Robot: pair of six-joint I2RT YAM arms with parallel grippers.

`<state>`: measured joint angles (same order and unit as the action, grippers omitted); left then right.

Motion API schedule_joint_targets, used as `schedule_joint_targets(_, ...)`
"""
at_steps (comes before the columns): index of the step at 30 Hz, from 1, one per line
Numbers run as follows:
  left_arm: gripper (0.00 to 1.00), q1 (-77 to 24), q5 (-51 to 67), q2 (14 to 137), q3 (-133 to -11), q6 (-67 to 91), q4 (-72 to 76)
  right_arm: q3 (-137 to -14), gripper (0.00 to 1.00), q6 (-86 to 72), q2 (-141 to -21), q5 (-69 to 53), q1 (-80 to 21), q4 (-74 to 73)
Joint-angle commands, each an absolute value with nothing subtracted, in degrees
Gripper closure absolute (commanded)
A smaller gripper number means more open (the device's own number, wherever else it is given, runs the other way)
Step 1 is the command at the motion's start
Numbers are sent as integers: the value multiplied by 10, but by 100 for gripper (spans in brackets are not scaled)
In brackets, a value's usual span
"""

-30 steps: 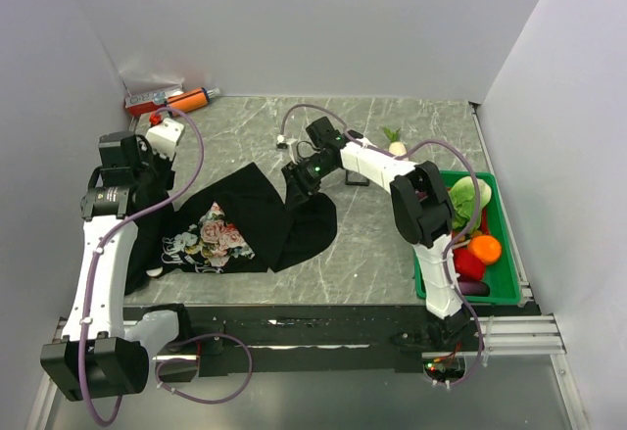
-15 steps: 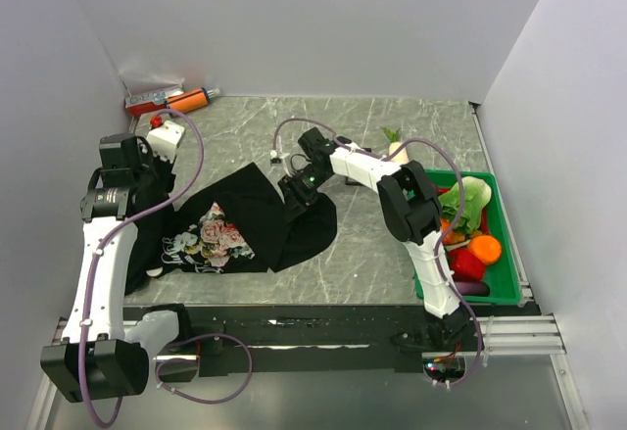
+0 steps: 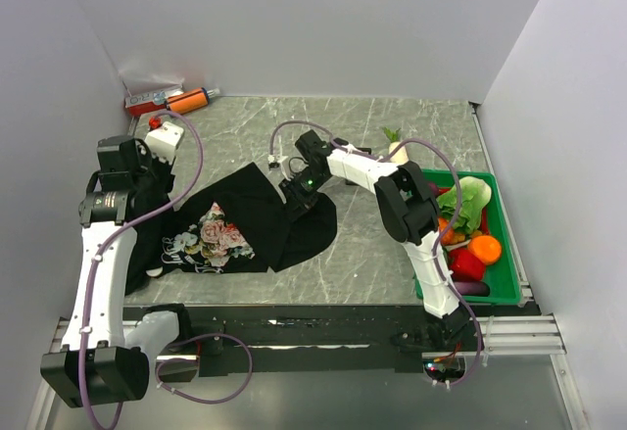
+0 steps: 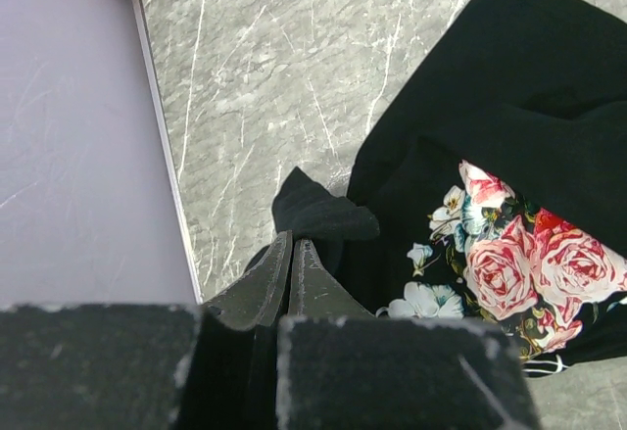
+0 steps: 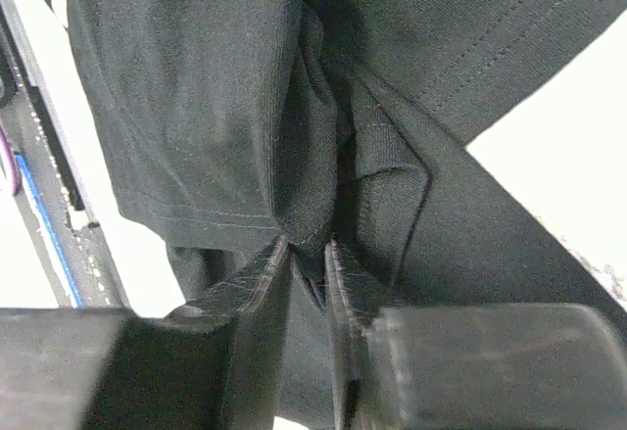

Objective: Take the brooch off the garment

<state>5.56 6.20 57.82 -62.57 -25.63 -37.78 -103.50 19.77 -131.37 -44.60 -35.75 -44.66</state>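
You had the garment lying rumpled on the tabletop, the left gripper clenched on a fold at its edge and the right gripper pinching a bunched fold. The brooch showed in no view, so you were likely at the exposing step; next you would need to spread the cloth to find it.

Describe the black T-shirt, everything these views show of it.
The T-shirt is black, a soft knit with stitched hems. It lies crumpled and folded on the grey marbled table, left of centre. Its print of pink roses, green leaves and white swirls faces up. The right gripper pinches a bunched fold at its far right part. The shut left gripper meets a raised peak at its left edge, grip unclear.
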Motion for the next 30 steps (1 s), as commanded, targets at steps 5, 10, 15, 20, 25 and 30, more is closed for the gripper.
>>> schedule_joint_targets(5,99,58,81,556,-623,-244,-358,-1053,90,228,-1243,-442,-360,-444)
schedule_joint_targets(10,99,57,90,551,-627,-243,-358,-1066,99,221,-1215,-432,-361,-442)
schedule_joint_targets(15,99,58,86,555,-626,-226,-320,-1090,100,228,-1145,-380,-354,-441)
schedule_joint_targets(20,99,58,36,586,-679,-191,-289,-1148,100,204,-1097,-323,-325,-395)
schedule_joint_targets(25,99,61,-48,608,-809,-182,-294,-1303,100,94,-1107,-309,-247,-325)
schedule_joint_targets(30,99,63,-127,636,-953,-219,-276,-1416,100,15,-1113,-318,-172,-255)
